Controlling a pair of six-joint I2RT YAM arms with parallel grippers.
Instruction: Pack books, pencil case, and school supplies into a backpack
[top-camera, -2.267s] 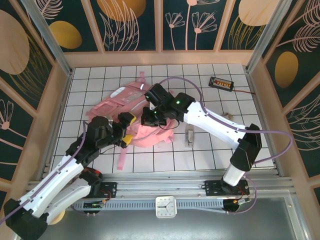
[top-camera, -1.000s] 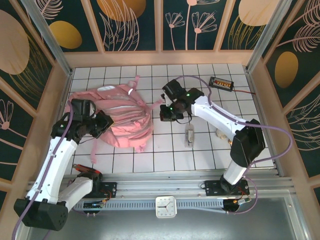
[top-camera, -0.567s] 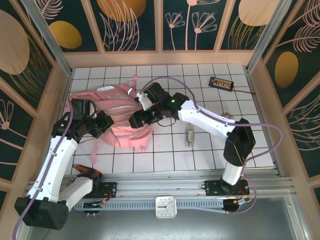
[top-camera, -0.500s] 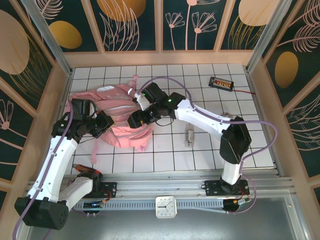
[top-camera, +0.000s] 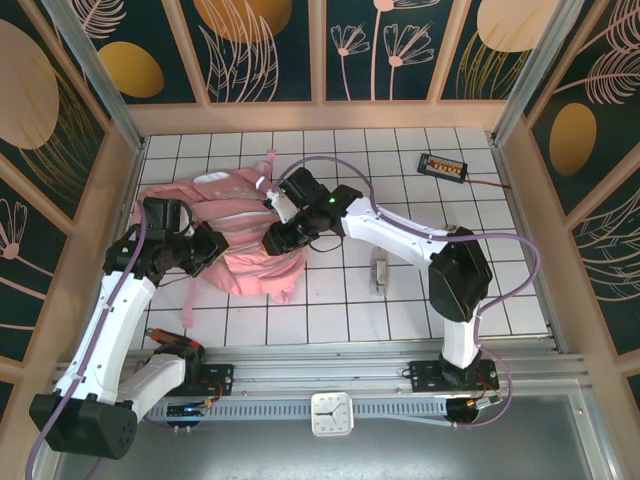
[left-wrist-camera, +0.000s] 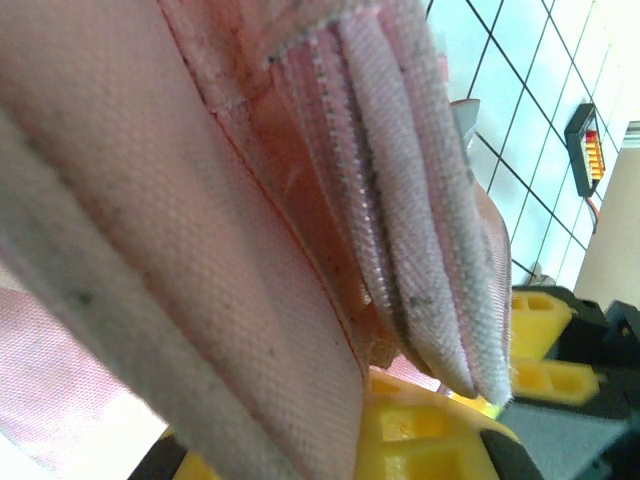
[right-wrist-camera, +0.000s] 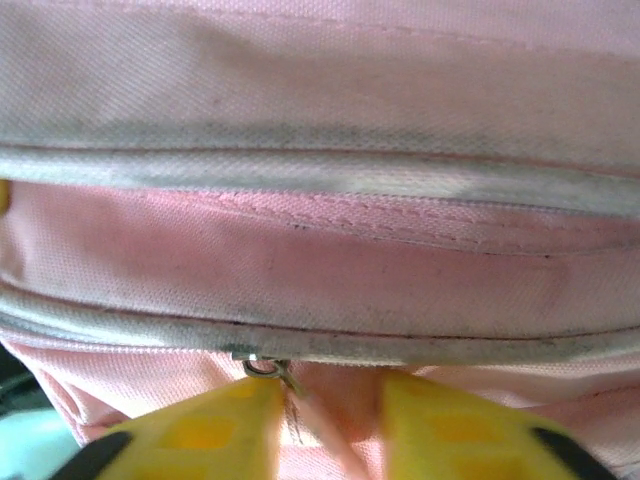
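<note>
Clearly calls for seam or zipper holds on the backpack (top-camera: 245, 225): soft, floppy, probably light, slumping on the tiled table (top-camera: 400, 300). Pinches fabric at its near-left edge with the left gripper (top-camera: 207, 250), clamped tight; straddles the zipper pull (right-wrist-camera: 262, 367) at its right edge with the right gripper (top-camera: 275, 240), jaws apart.

Left side of table (top-camera: 330, 310): backpack (top-camera: 240, 225) is lying across it, leaving thin gaps along the left and far edges.
Middle: right arm (top-camera: 400, 232) is stretching across toward the backpack, barring the way.
Near edge: a bare strip is running along it, with a packet (top-camera: 379, 272) lying just beyond.
Far right corner: black device (top-camera: 441, 165) is sitting there.
</note>
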